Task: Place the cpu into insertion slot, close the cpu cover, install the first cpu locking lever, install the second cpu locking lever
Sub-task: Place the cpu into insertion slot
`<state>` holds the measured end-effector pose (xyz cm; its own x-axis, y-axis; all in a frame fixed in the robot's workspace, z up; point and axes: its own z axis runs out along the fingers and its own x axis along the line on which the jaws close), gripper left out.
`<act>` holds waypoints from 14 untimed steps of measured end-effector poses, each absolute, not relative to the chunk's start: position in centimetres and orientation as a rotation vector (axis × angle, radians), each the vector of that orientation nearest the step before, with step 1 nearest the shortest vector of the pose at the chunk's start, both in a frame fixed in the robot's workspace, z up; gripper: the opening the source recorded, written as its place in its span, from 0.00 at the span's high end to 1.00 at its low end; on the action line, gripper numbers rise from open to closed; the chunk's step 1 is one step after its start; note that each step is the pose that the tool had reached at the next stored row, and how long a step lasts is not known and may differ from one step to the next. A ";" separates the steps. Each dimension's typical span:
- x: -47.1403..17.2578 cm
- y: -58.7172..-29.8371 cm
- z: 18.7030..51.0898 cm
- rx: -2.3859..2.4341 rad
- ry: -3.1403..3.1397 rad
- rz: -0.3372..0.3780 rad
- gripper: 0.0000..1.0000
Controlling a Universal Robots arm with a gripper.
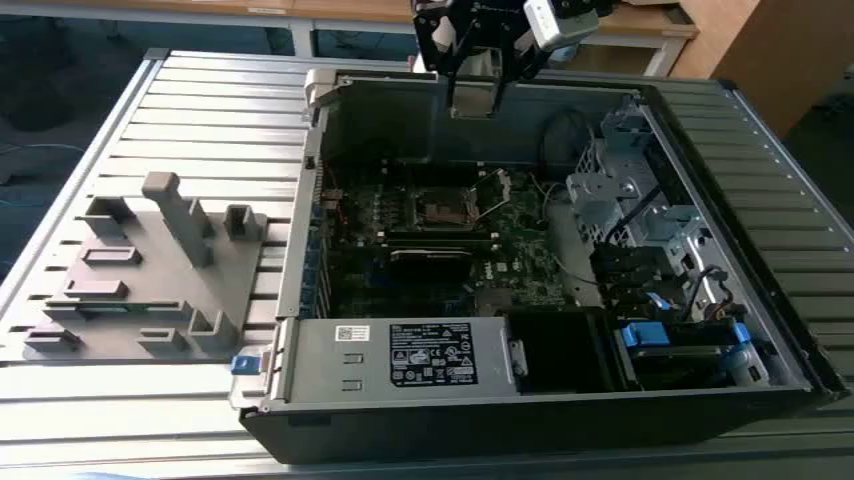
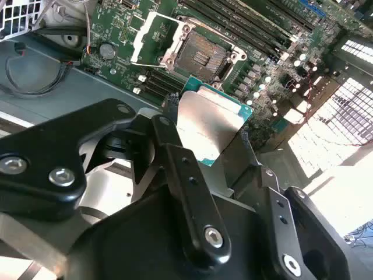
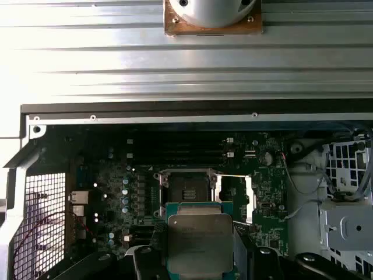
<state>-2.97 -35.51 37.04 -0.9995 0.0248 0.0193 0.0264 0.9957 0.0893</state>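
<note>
My gripper (image 1: 477, 95) hangs over the far wall of the open computer case (image 1: 534, 420), shut on the cpu (image 2: 207, 125), a flat silver-topped chip with a green rim. In both wrist views the cpu (image 3: 199, 239) sits clamped between the black fingers (image 2: 175, 151), well above the board. The insertion slot (image 1: 441, 207) (image 2: 201, 55) (image 3: 187, 189) lies bare on the motherboard, a dark square recess in a silver rim. Beside the slot, the cpu cover (image 1: 494, 192) (image 2: 152, 38) (image 3: 247, 198) is swung open on its hinge.
A grey fixture plate (image 1: 147, 270) with upright blocks lies on the slatted table (image 1: 214, 110) at the exterior view's left. Inside the case are the power supply (image 1: 400, 355) at the near wall, a metal drive cage (image 1: 627, 200) and cables at the exterior view's right.
</note>
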 end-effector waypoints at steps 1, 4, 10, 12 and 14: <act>-3.0 -35.5 37.0 -0.040 -3.120 -0.140 0.46; -3.0 -35.5 37.0 -0.040 -3.120 -0.140 0.46; -3.0 -35.5 36.9 -0.040 -3.120 -0.140 0.46; -3.0 -35.5 36.9 -0.040 -3.120 -0.140 0.46; -3.0 -35.5 36.9 -0.040 -3.120 -0.140 0.46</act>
<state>-2.97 -35.51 36.93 -0.9995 0.0248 0.0193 0.0264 0.9957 0.0893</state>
